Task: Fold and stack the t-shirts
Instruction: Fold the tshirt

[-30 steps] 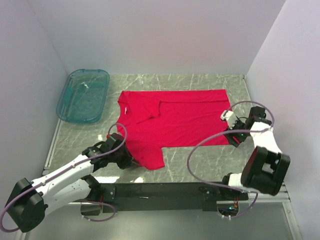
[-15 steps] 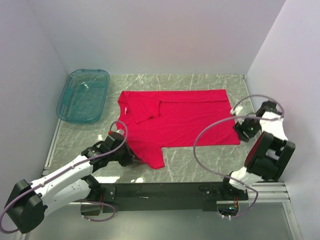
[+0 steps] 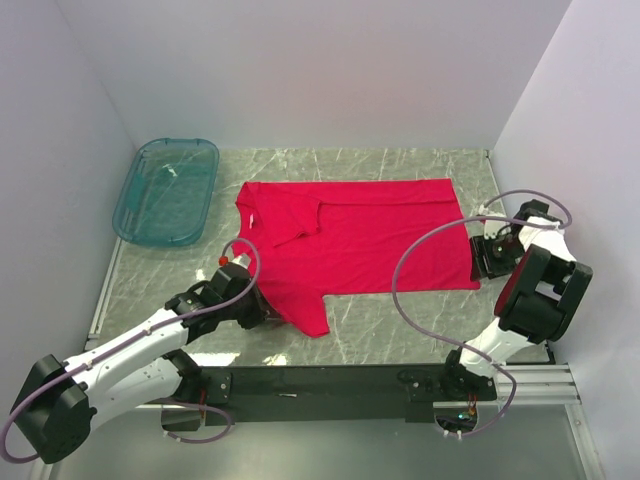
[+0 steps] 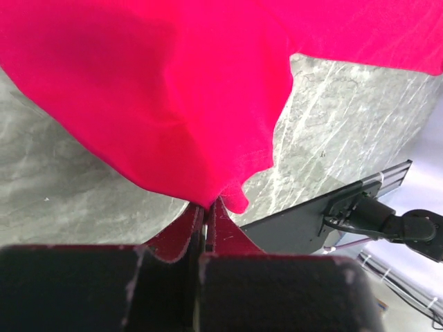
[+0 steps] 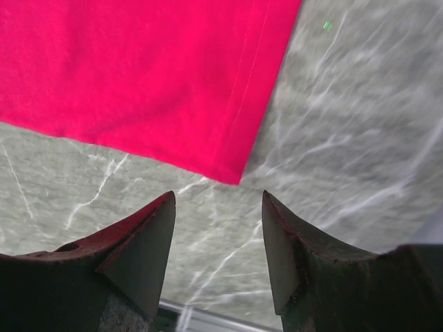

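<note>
Though unclear from above, the left gripper [image 4: 205, 209] pinches the t-shirt [image 4: 159, 97] close-up.

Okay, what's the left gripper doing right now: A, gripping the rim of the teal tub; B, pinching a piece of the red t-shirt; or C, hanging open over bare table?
B: in the left wrist view the left gripper is shut on a bunched edge of the red t-shirt, while the teal tub sits apart at the far left.

Right gripper [image 5: 217, 199] jaws apart, empty; red t-shirt [image 5: 138, 69] hem corner just ahead on marble table [image 5: 360, 124].
</note>
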